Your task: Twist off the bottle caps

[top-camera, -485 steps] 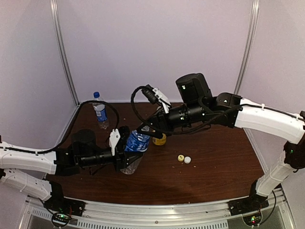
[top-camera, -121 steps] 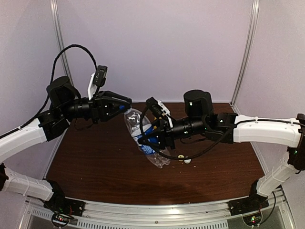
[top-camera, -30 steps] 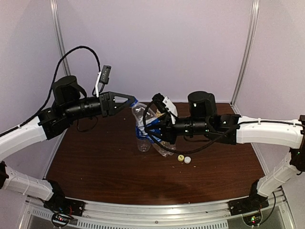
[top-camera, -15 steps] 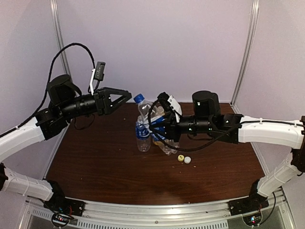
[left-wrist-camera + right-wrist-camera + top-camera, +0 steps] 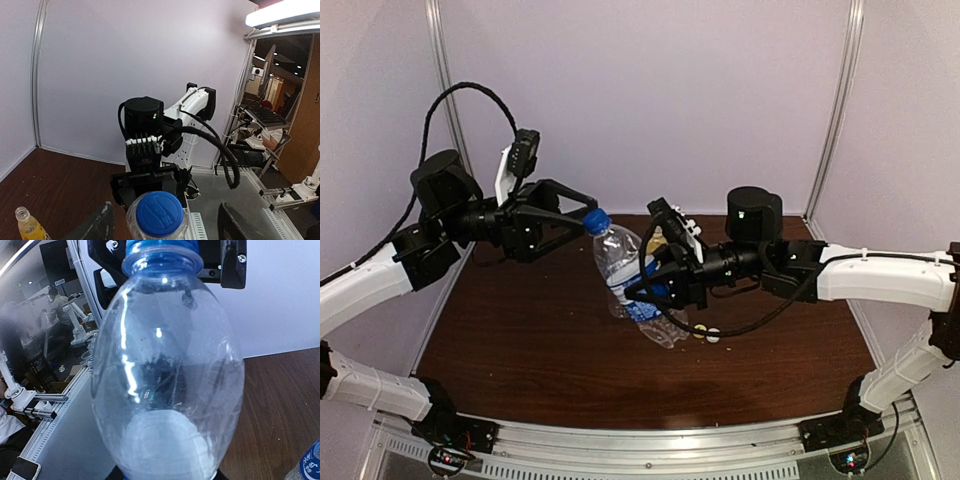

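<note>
Two arms: both raised above the table point(image 5: 510, 340).
Left gripper point(image 5: 578, 212): jaws spread wide, one finger on each side of the blue cap point(image 5: 160, 214), touching nothing.
Right gripper point(image 5: 655, 285): clamped round the tilted clear bottle point(image 5: 618, 252) at its label.
Blue cap: on the bottle's neck.

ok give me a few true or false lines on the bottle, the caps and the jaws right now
1. The blue cap sits on the clear bottle. True.
2. The left gripper has its jaws clamped on the blue cap. False: the jaws stand open either side of it, with gaps.
3. The right gripper holds the clear bottle by its body, tilted. True.
4. The yellow bottle has its cap on. False: its neck is open, and a yellow cap lies on the table.
</note>
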Motion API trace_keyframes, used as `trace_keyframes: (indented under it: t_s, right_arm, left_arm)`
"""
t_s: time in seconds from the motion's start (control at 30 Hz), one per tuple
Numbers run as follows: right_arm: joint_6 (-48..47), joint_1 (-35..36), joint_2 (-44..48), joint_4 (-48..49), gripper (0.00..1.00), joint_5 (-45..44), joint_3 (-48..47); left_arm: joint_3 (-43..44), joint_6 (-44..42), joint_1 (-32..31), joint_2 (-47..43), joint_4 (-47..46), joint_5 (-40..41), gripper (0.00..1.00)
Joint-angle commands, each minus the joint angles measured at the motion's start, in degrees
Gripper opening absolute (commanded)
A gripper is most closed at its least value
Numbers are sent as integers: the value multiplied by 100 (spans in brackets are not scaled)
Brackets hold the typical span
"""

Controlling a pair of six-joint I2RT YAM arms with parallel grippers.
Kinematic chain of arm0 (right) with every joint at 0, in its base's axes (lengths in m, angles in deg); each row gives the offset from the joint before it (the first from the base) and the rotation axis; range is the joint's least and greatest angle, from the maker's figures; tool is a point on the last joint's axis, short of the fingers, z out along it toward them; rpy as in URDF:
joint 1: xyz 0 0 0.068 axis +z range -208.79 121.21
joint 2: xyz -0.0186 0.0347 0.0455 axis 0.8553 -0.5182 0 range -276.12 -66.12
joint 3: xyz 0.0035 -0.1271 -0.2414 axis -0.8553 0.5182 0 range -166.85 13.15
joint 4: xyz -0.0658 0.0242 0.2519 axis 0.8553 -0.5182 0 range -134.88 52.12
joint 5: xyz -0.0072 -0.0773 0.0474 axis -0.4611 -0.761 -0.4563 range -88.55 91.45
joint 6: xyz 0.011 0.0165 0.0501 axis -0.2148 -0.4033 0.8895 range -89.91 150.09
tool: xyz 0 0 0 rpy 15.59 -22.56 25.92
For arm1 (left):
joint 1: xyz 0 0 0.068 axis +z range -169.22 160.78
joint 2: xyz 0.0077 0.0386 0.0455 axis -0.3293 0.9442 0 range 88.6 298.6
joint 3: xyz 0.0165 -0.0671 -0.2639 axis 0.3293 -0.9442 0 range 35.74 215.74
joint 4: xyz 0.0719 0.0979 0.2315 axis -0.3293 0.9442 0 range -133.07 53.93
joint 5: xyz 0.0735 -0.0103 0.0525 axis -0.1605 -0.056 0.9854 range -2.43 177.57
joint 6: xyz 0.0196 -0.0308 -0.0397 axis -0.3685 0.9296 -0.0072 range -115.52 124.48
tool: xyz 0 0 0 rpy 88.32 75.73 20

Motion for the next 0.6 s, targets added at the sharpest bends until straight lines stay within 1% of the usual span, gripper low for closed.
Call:
trace_keyframes:
  t_s: [0.0, 0.13, 0.2, 0.57]
  right_arm:
    - [370, 6, -144, 647, 32, 711, 46]
    - [477, 8, -266, 776, 32, 814, 40]
    - [538, 6, -286, 874, 32, 825, 66]
    - [728, -2, -351, 1090, 33, 905, 71]
  left_arm:
    - [92, 130, -1, 148, -752, -626, 70]
    - [-26, 550, -8, 253, -1349, -759, 67]
    - [-42, 630, -12, 313, -1488, -800, 66]
    - [-42, 666, -11, 472, -1537, -850, 58]
